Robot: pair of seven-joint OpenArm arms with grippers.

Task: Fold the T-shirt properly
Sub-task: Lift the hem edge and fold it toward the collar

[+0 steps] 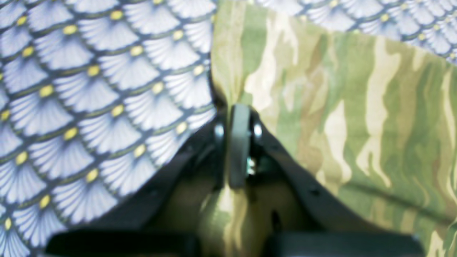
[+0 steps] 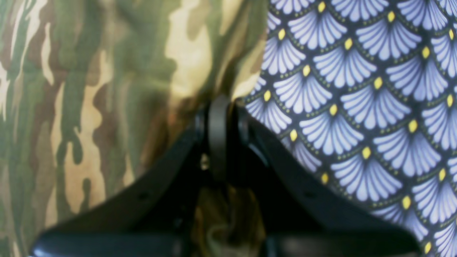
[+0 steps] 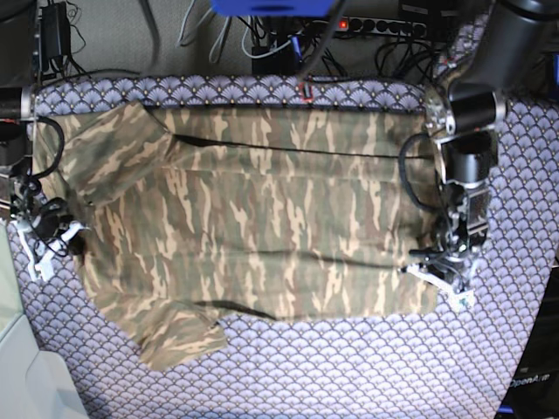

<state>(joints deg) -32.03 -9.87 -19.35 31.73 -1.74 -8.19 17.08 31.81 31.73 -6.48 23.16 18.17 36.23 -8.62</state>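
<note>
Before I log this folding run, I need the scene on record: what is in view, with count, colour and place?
T-shirt: one, camouflage tan, olive and brown, spread across the table's middle.
Table cloth: one, purple scallop pattern with yellow dots, under the shirt.
Cables: several, dark, behind the table's far edge.
Left gripper: one, black, shut on the T-shirt at its edge.
Right gripper: one, black, shut on the T-shirt at the opposite edge.
</note>
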